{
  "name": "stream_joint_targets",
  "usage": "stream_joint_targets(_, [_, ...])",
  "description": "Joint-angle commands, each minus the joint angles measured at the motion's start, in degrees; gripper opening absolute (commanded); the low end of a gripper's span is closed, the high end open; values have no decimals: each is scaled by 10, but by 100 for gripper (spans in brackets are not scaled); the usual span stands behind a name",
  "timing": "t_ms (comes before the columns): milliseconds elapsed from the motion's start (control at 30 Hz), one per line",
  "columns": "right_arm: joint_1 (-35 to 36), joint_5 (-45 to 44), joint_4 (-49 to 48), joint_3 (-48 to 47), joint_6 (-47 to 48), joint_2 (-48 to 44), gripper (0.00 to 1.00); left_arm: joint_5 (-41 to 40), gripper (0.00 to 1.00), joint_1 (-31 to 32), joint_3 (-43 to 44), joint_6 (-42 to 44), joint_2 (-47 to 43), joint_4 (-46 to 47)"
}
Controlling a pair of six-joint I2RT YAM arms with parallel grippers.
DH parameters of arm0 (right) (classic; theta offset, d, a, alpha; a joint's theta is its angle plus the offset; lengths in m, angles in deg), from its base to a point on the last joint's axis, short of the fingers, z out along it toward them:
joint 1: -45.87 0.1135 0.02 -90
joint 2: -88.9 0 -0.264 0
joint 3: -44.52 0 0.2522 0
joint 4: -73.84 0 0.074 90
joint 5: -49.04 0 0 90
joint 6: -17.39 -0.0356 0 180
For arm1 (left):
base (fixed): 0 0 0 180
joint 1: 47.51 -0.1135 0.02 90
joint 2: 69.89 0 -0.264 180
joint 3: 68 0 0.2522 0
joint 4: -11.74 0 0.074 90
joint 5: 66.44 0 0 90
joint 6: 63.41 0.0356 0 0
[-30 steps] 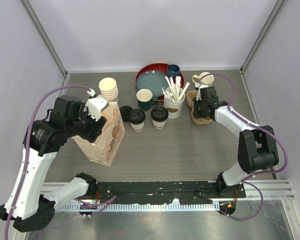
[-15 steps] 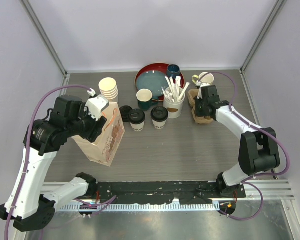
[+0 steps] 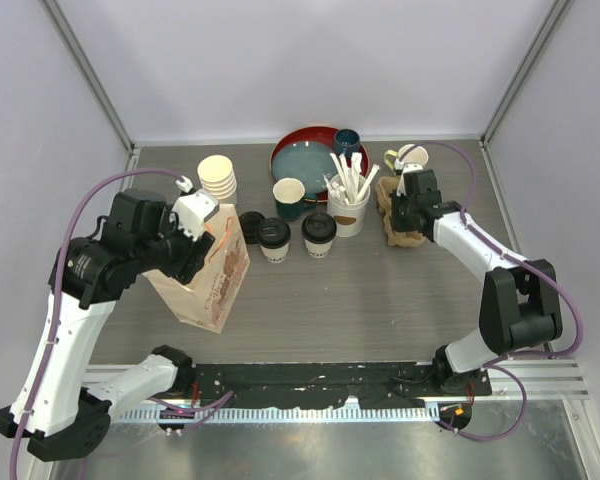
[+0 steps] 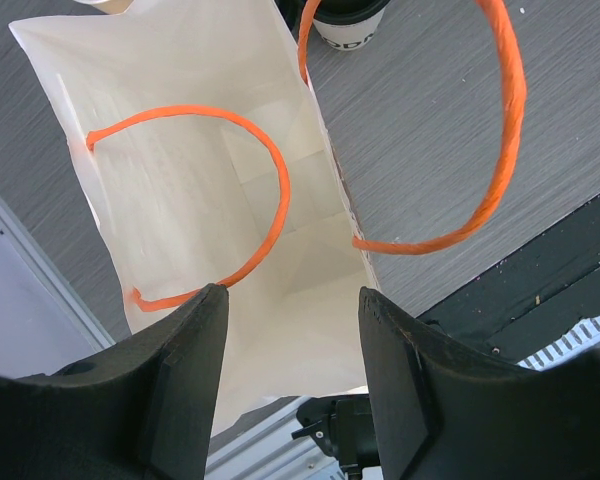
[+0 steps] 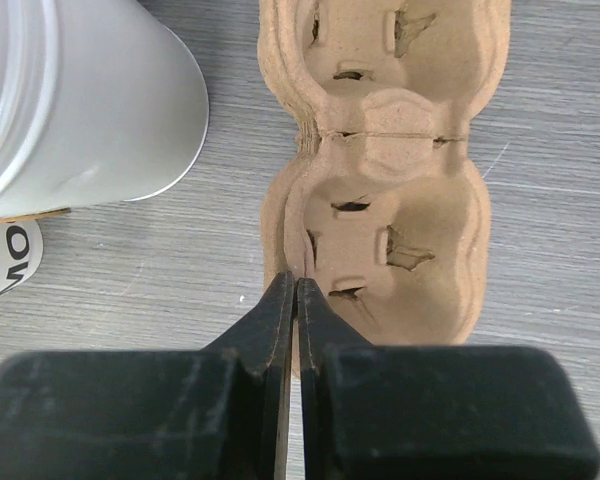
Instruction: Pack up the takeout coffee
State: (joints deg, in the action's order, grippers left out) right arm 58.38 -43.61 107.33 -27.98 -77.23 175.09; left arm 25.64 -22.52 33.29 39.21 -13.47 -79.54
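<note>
coffee cups (image 3: 274, 238), lidded, between open paper bag (image 3: 212, 275) and stick-filled tub (image 3: 348, 215)

We are in a robot lab: plain white panels (image 3: 310, 70) on metal framing (image 3: 89, 75) enclose a grey table (image 3: 380, 290), with a left arm (image 3: 65, 320) and a right arm (image 3: 470, 245) bolted to a black rail (image 3: 320, 377).

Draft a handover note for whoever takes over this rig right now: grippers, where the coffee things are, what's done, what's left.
Left gripper: open, over the mouth of the paper bag, which stands open and empty.
Right gripper: shut, tips at the rim of the empty cup carrier; grip unclear.
Left coffee cup and right coffee cup: lidded, upright on the table between bag and carrier.
Done: nothing packed. Left: both cups go in, probably carrier first.
</note>
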Motion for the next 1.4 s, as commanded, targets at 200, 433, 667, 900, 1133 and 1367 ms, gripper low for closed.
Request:
stream_joint_targets(200, [7, -66, -47, 13, 3, -2, 1, -7, 58, -2, 20, 7, 1, -6])
stream_joint_targets(433, [42, -109, -61, 19, 13, -66, 1, -9, 58, -1, 36, 9, 7, -8])
stream_joint_targets(667, [43, -136, -47, 21, 14, -96, 1, -13, 58, 1, 48, 12, 10, -8])
stream_joint_targets(900, [43, -145, -40, 34, 6, -72, 1, -12, 58, 3, 46, 13, 8, -10])
stream_joint_targets(1133, [73, -101, -48, 40, 16, -85, 1, -13, 58, 3, 44, 13, 5, -10])
stream_joint_targets(1367, [95, -101, -51, 57, 5, -73, 1, -11, 58, 3, 41, 13, 4, -11])
